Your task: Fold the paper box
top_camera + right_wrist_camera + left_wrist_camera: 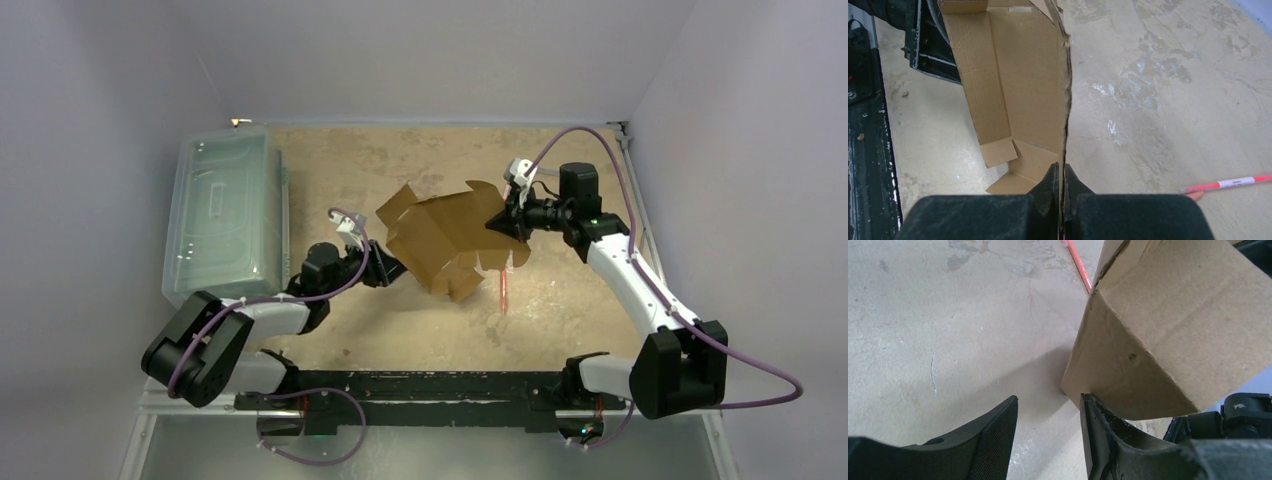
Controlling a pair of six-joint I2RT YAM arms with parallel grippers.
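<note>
Paper box [445,245] right of bin [225,215]

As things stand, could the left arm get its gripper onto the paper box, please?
Probably yes. The left gripper is open with nothing between it and the paper box, whose corner sits just ahead beside one finger. The right gripper is shut on the box's opposite edge, clear of that side.

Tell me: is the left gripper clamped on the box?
No, the left gripper stands open, table showing in its gap, the paper box beside it.

Soft, even light from above, top view slightly hazy, faint shadow beside the paper box [1168,325], wrist views sharper
</note>
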